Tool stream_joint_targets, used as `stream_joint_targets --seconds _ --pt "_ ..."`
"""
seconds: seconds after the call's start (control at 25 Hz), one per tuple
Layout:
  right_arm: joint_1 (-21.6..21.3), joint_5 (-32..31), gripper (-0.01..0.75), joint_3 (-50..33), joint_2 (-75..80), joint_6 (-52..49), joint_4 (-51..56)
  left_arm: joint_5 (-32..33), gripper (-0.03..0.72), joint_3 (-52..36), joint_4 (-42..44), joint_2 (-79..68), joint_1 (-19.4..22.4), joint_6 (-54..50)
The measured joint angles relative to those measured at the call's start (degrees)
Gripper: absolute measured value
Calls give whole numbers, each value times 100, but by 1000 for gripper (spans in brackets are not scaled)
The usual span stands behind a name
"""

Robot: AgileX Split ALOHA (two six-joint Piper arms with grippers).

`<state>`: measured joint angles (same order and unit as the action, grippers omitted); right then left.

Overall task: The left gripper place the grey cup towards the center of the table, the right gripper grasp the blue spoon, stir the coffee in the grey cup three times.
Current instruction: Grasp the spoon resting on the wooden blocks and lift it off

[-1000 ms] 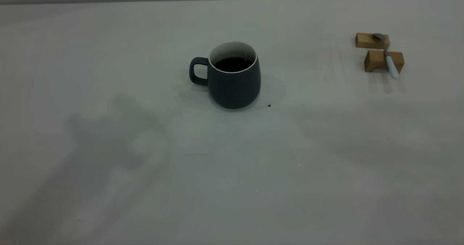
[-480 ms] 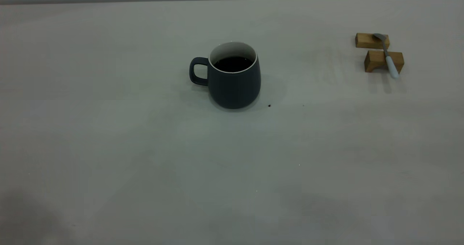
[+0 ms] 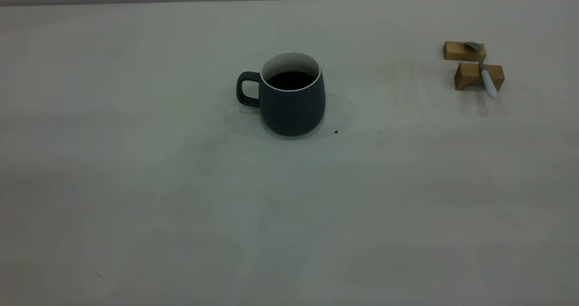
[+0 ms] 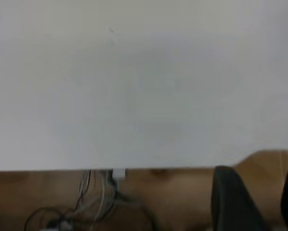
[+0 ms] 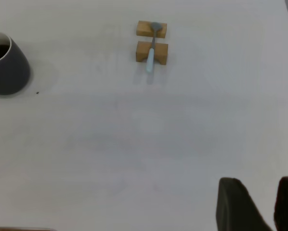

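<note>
at the upper right of the exterior frame the blue spoon (image 3: pixel 485 73) is laid across two wooden blocks (image 3: pixel 478 76); light, slippery, best pinched at its handle. the right gripper (image 5: pixel 257 204) is seen parted, empty.

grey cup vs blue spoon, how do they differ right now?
The grey cup is large, dark and stands upright directly on the table; the blue spoon is small, slim and pale-handled, lying across two wooden blocks. The cup sits mid-table holding coffee; the spoon lies far right. Shared: no gripper touches either.
</note>
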<state>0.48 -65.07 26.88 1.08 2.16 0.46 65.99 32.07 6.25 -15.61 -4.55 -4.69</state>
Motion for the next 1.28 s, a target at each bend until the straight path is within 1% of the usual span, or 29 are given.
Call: stream_joint_targets --seconds 0.16,0.24,0.56,1.28 --pt "0 0 240 0 0 0 0 -64 326 -208 0 753 294 -6" --pt "0 0 240 0 0 0 0 -71 326 -303 -6 1024 339 -6" --pt "0 0 240 0 0 0 0 -78 326 -392 -157 1663 339 -6" --pt "0 0 240 0 0 0 0 -78 326 -413 -161 1669 339 16"
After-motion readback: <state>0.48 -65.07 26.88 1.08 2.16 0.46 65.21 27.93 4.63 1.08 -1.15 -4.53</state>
